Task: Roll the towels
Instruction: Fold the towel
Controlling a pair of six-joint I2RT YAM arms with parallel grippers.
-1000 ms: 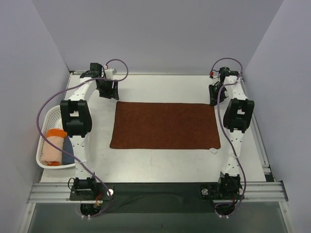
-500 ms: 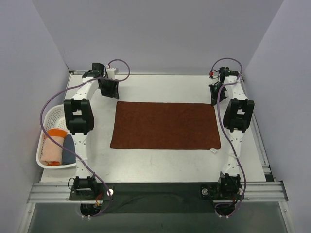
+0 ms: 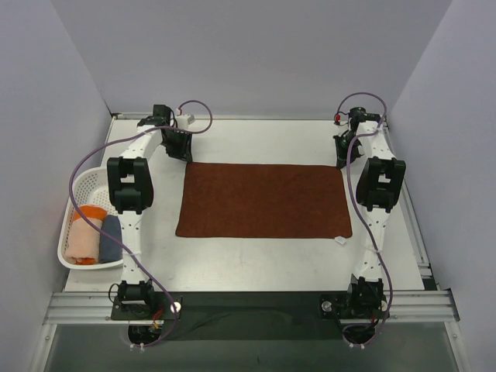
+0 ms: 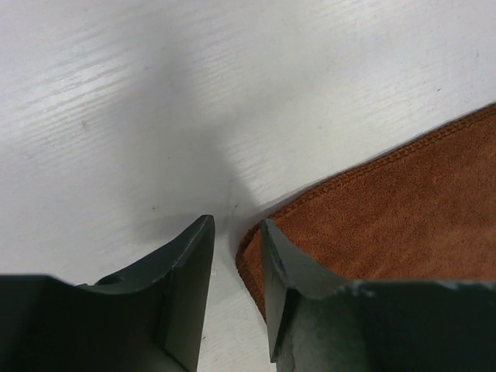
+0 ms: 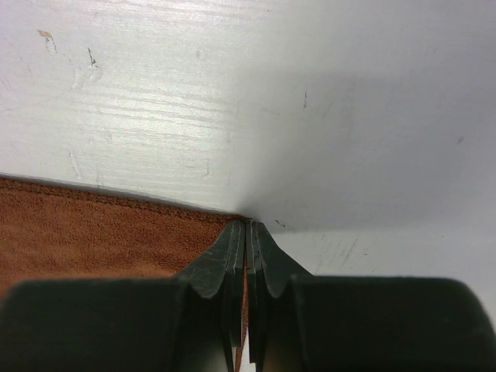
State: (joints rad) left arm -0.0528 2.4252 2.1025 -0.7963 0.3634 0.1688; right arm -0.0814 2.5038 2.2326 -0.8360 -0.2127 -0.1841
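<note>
Top view. Rust-brown rectangular terry towel [image 3: 263, 200] lies flat and fully spread at centre frame on the white table [image 3: 256, 263], long sides running left to right. Small white tag [image 3: 339, 239] sticks out at its lower right corner.

White plastic lattice basket [image 3: 77, 184] at left edge of frame, well apart from the spread towel. Inside it: peach-orange rolled towel [image 3: 81, 239] and, touching it on the right, slate-blue towel [image 3: 109, 237]. A brighter orange patch shows at the upper end of the peach roll; cannot tell what it is.

Left gripper [image 3: 182, 156] sits at the upper left corner of the brown towel. Left wrist view: left gripper [image 4: 236, 225] has its fingers slightly spread, with a narrow gap. One finger is over bare table [image 4: 116, 93], the other over the towel's corner [image 4: 387, 209]. The stitched hem runs up toward the right edge of frame. Contact with the cloth unclear.

Right gripper [image 3: 341, 163] sits at the upper right corner of the same towel. Right wrist view: right gripper [image 5: 246, 225] has its fingers pressed together, tips meeting right at the towel's corner. Towel [image 5: 93, 229] fills the lower left of frame, bare table [image 5: 155, 101] above. Cannot tell whether any cloth is caught between the fingers.

Both arms reach up the frame from their bases at the bottom, purple cables looping beside them.
</note>
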